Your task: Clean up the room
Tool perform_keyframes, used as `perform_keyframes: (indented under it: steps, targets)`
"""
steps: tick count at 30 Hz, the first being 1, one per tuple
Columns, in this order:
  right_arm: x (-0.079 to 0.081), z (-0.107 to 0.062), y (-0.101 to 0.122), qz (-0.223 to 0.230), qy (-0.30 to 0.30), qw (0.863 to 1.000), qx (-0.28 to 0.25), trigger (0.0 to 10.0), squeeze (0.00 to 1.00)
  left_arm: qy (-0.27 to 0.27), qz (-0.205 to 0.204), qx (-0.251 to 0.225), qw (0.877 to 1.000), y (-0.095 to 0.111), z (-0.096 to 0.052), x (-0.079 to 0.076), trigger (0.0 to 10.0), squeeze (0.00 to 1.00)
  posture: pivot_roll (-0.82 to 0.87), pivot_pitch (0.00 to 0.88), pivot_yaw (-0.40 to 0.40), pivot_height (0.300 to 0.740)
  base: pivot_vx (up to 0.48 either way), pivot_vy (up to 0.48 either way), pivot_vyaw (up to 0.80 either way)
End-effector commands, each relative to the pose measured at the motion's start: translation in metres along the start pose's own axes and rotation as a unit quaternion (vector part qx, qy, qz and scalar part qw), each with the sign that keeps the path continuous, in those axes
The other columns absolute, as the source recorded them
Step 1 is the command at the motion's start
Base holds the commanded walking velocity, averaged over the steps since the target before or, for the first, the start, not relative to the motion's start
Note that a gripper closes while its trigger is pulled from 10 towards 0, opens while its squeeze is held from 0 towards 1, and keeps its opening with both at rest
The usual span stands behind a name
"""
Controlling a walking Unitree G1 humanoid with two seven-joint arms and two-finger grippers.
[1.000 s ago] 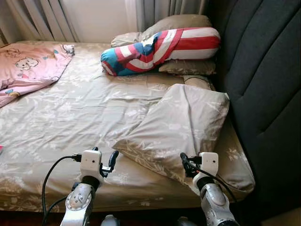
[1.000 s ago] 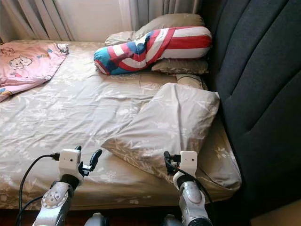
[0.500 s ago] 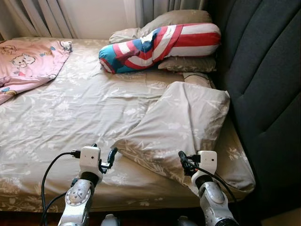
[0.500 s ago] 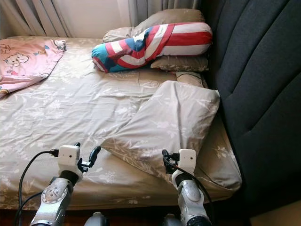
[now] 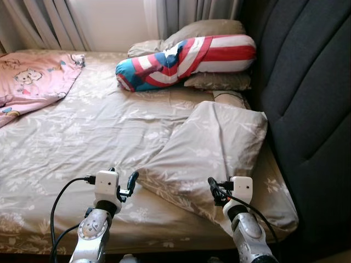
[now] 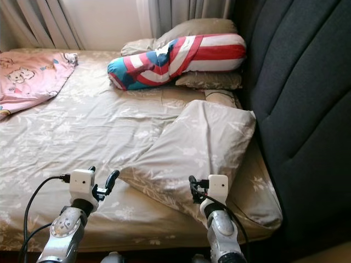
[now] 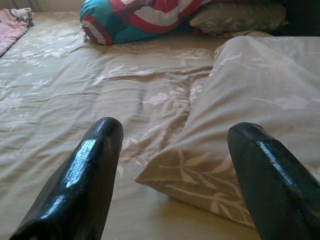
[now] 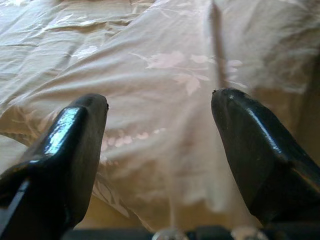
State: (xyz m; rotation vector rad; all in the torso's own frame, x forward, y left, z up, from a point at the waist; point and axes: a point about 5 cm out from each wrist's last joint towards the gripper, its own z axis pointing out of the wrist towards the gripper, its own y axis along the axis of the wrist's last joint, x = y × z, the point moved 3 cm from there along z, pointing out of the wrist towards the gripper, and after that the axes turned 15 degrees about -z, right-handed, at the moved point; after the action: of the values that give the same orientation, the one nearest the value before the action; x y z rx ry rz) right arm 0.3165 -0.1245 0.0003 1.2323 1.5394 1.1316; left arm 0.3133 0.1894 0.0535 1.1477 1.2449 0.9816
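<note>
Beige leaf-print pillow (image 5: 211,145), beige floral sheet (image 5: 82,131), red-white-blue striped bolster (image 5: 184,57), pink cartoon blanket (image 5: 30,82)

Beige floral pillow (image 5: 211,148) askew by headboard (image 5: 307,98)

A home bedroom is shown: a bed (image 5: 82,142) with pillows (image 5: 211,145), a padded headboard (image 5: 307,87) at 3 o'clock, curtains (image 5: 44,22) at 12.

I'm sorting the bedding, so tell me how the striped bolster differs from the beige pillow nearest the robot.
The striped bolster is red, white and blue; the beige pillow carries a pale leaf print matching the sheet. The bolster is a plump, long roll; the pillow is flat and broad. The bolster rests on other pillows by the curtain; the pillow lies askew just ahead of both open grippers, left and right. Both lie near the dark headboard.
</note>
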Motion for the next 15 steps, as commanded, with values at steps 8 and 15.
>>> perform_keyframes:
  steps: [8, 15]
  targets:
    - [0.0024, -0.0014, -0.005, -0.002, 0.009, 1.0, 0.012, 10.0, 0.0, 0.001, -0.005, 0.002, 1.0, -0.0025, -0.002, -0.0002, 10.0, 0.0, 0.03, 0.117, -0.033, 0.666, 0.335, 0.0, 0.0]
    - [-0.0017, 0.0006, -0.0055, 0.016, -0.001, 1.0, 0.022, 10.0, 0.0, -0.002, -0.006, -0.001, 1.0, -0.0018, -0.0028, -0.002, 10.0, 0.0, 0.04, 0.113, -0.032, 0.666, 0.082, 0.0, 0.0]
